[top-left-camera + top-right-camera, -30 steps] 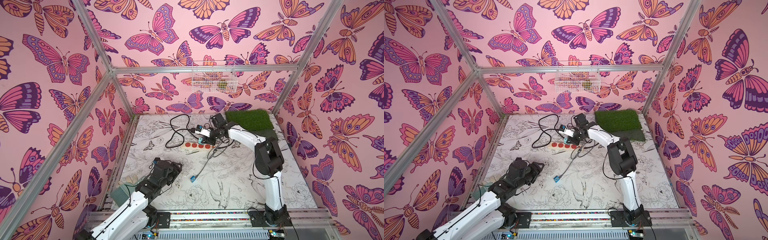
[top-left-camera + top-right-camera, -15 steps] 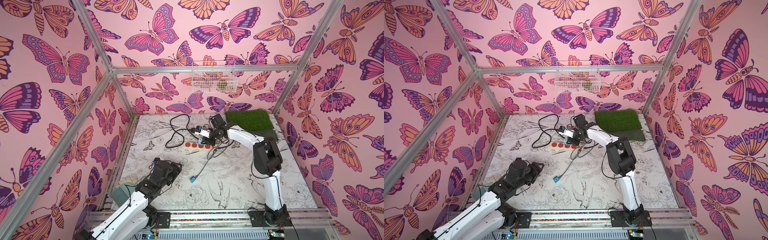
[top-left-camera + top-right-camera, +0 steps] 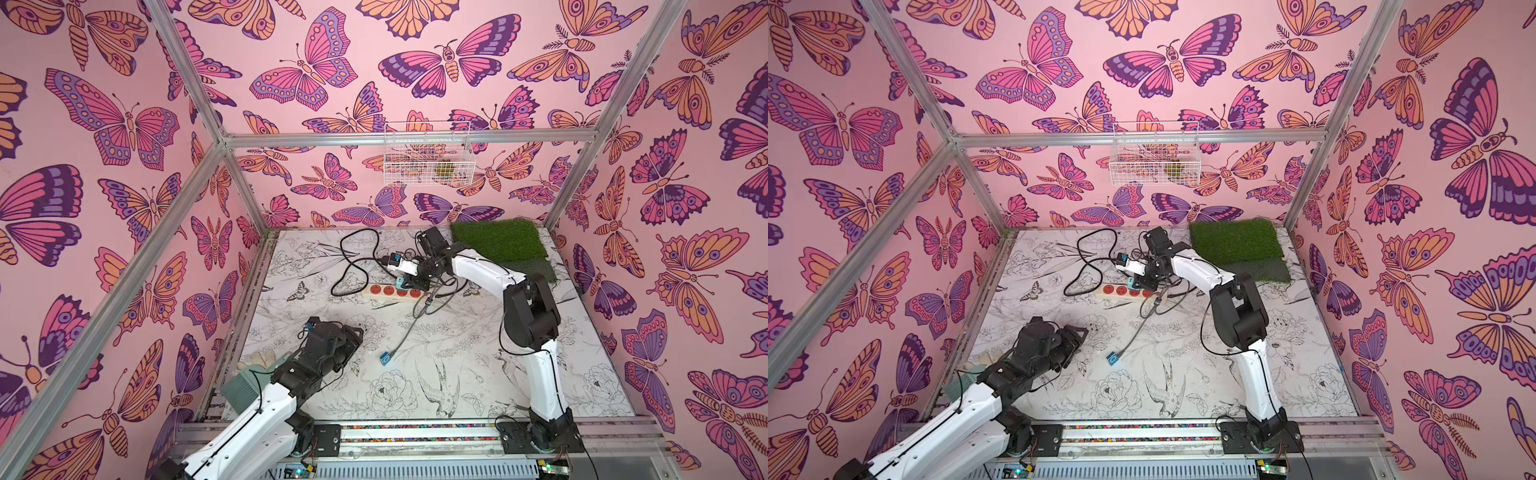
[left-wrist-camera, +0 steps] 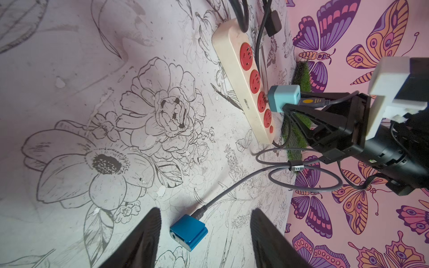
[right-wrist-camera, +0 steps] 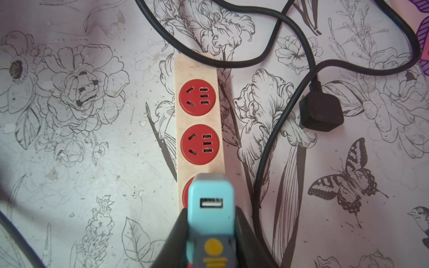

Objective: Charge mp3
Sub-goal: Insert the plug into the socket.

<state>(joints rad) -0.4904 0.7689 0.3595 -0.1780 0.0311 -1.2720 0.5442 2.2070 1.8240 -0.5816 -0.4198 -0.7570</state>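
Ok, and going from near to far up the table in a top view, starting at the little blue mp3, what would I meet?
mp3 → power strip → grass mat → wire basket on the back wall.

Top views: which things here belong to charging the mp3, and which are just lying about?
For the job: mp3; grey cable plugged into it; charger cube, held by the right claw at the power strip; left claw, open near the mp3.
Lying about: grass mat; wire basket on the back wall; grey-green box beside the left arm.
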